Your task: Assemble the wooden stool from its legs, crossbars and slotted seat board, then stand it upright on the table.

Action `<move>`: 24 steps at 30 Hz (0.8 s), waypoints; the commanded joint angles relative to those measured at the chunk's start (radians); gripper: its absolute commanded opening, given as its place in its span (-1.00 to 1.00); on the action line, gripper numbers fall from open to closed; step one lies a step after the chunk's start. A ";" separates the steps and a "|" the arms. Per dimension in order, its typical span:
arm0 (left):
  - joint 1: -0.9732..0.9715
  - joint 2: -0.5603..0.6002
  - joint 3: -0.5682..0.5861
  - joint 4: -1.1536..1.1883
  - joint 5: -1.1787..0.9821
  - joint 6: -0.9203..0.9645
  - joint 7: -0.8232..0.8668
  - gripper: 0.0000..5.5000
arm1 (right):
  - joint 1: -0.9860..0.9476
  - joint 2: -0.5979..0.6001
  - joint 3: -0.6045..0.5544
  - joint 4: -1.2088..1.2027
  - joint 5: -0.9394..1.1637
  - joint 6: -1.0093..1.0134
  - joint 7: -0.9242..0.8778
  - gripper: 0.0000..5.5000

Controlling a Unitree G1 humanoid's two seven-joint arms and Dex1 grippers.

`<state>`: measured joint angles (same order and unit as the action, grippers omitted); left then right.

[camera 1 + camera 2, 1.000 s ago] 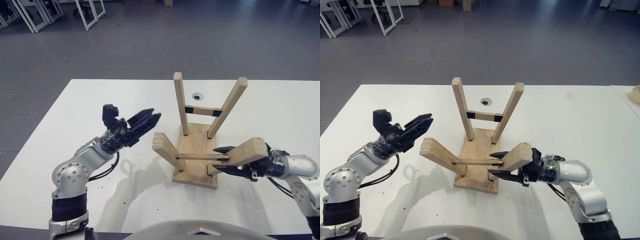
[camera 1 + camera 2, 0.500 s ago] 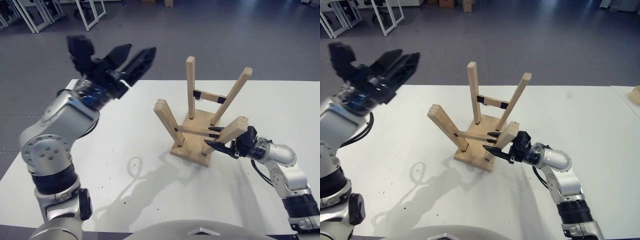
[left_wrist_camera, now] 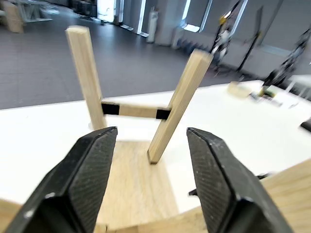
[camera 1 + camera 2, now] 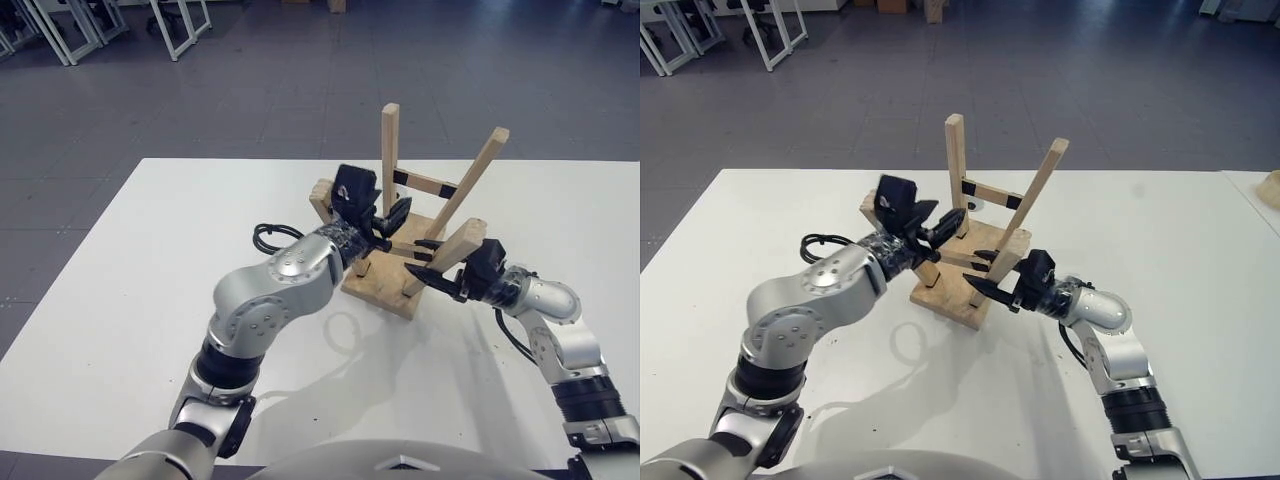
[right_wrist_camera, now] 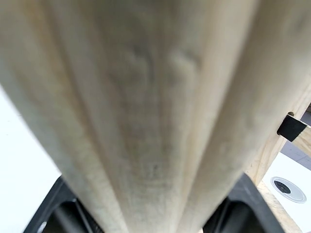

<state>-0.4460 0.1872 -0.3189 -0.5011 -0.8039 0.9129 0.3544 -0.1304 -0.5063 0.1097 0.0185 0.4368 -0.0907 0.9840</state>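
The stool (image 4: pixel 392 285) is upside down on the white worktop (image 4: pixel 150 260). Its seat board (image 4: pixel 955 300) is at the bottom, on the worktop, and its four legs point up.

The two far legs (image 4: pixel 390 150) (image 4: pixel 475 180) stand tall and lean apart at the top. A short bar (image 4: pixel 432 184) joins them, with black bits at both ends.

The two near legs lean out to the sides. The near left leg (image 4: pixel 322 198) is just behind the left arm. The near right leg (image 4: pixel 455 250) leans toward the right arm. A thin bar (image 4: pixel 403 250) joins these two.

The left gripper (image 4: pixel 390 220) is over the middle of the stool, between the near legs and right by the thin bar. Its two fingers (image 3: pixel 92 174) are about half open and hold nothing. From the left wrist you look between them at the two far legs and their bar.

The right gripper (image 4: pixel 435 270) comes in from the right side. It pinches the near right leg, with one finger above it and one finger below it. From the right wrist that leg (image 5: pixel 146 107) is very close, and a round hole (image 5: pixel 289 188) in the worktop is off to one side.
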 commanded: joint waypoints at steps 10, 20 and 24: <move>0.078 -0.050 -0.138 0.016 0.331 -0.021 -0.085 -0.04 | 0.037 -0.018 -0.001 0.042 -0.048 0.044 -0.008 -0.25; 0.112 0.005 -0.344 0.191 0.590 -0.058 -0.262 -0.04 | 0.042 0.002 0.012 0.016 -0.055 0.067 -0.026 -0.25; 0.134 -0.052 -0.258 0.139 0.599 -0.042 -0.276 -0.04 | 0.042 0.002 0.010 0.019 -0.053 0.071 -0.029 -0.25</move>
<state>-0.3888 0.1609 -0.5890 -0.3851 -0.1719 0.7781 0.1167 -0.1208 -0.5065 0.0979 0.0078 0.4370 -0.0629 0.9704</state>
